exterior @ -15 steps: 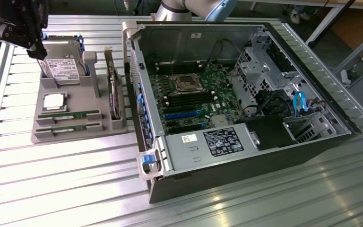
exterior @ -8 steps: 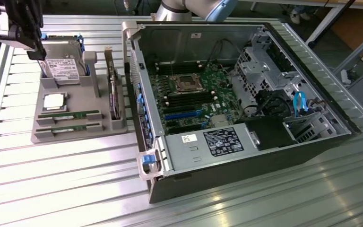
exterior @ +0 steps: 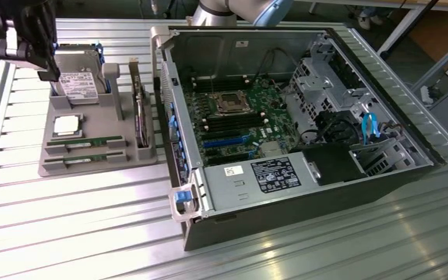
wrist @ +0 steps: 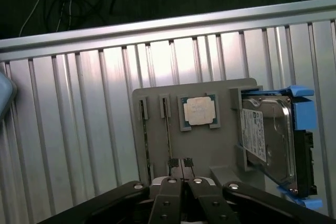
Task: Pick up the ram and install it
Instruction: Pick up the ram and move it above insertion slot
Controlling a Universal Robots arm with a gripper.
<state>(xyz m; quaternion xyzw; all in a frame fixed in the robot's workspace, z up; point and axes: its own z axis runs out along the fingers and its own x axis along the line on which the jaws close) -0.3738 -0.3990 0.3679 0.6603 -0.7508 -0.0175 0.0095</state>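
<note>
Two ram sticks, thin green boards, lie in slots of the grey holder tray (exterior: 100, 166) at the exterior view's left: one ram stick (exterior: 84, 142) and its twin (exterior: 84, 157) beside it. In the wrist view they appear edge-on as one stick (wrist: 167, 129) and its twin (wrist: 143, 129). My black gripper (exterior: 51, 74) hangs above the tray, beside the ram sticks. Its fingers (wrist: 181, 164) are shut together with nothing between them, above the tray near the end of one stick.
On the same tray rest a square silver processor (exterior: 67, 124), a hard drive (exterior: 80, 79) in a blue bracket and an upright expansion card (exterior: 140, 111). The open computer case (exterior: 380, 175) lies at the exterior view's right, its motherboard (exterior: 240, 125) exposed. The ribbed metal table (exterior: 76, 221) lies around them.
</note>
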